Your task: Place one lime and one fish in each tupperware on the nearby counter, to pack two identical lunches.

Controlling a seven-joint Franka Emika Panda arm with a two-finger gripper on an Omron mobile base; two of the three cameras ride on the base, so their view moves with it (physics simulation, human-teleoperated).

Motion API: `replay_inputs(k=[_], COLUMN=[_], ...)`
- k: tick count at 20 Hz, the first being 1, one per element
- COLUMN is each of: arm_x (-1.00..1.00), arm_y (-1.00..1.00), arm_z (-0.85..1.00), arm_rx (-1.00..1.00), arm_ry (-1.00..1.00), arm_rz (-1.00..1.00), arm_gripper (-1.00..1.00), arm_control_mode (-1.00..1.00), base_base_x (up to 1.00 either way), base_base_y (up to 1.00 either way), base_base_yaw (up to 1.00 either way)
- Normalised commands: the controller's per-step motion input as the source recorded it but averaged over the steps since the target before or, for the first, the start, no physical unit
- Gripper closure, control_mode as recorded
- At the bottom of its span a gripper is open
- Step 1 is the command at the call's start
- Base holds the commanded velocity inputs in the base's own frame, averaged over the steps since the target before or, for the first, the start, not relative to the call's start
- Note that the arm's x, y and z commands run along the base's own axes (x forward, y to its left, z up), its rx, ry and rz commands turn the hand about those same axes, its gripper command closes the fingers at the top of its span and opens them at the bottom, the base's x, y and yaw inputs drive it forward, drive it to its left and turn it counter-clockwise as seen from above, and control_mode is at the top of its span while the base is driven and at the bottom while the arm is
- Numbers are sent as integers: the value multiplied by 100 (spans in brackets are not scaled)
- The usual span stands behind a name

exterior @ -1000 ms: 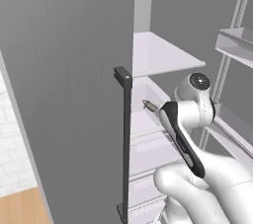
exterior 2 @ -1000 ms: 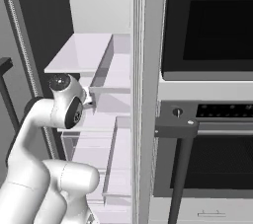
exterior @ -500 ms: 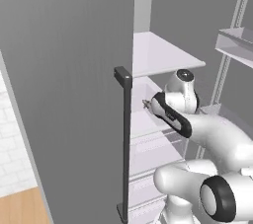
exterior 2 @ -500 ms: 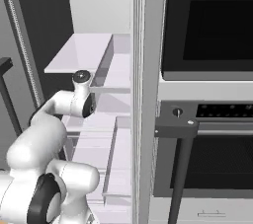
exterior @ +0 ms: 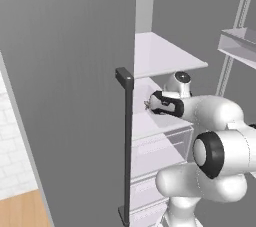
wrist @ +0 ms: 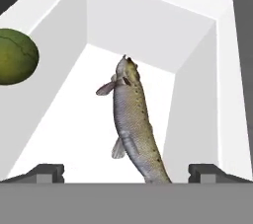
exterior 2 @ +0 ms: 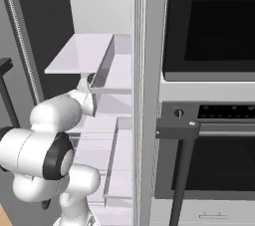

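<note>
While inside the white fridge compartment, jaws wide apart, empty, astride the fish.

Before my fingers, matt and dark, a fish with speckled olive-grey skin lies on a smooth, matt white fridge shelf; the lime looks dull green, faintly veined.

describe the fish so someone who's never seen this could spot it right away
Look inside the open fridge, on the white-walled shelf the gripper faces. The fish lies lengthwise between the open fingertips: long, mottled olive-brown, finned, unlike the round green lime at the left wall.
</note>
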Motion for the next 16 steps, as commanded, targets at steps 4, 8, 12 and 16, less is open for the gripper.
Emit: replay_inputs(k=[4, 8, 12, 16], arm_x=[54, 47, 47, 25], arm_y=[-8, -17, -31, -9], arm_z=[-44, -38, -28, -48], arm_rx=[0, 0, 0, 0], arm_ry=[6, 4, 4, 12], arm_rz=[2, 1, 5, 6], arm_gripper=[-100, -100, -100, -100], arm_control_mode=[-100, -100, -100, -100], base_base_x=[0, 0, 0, 0], base_base_y=[0, 0, 0, 0], base_base_yaw=[0, 0, 0, 0])
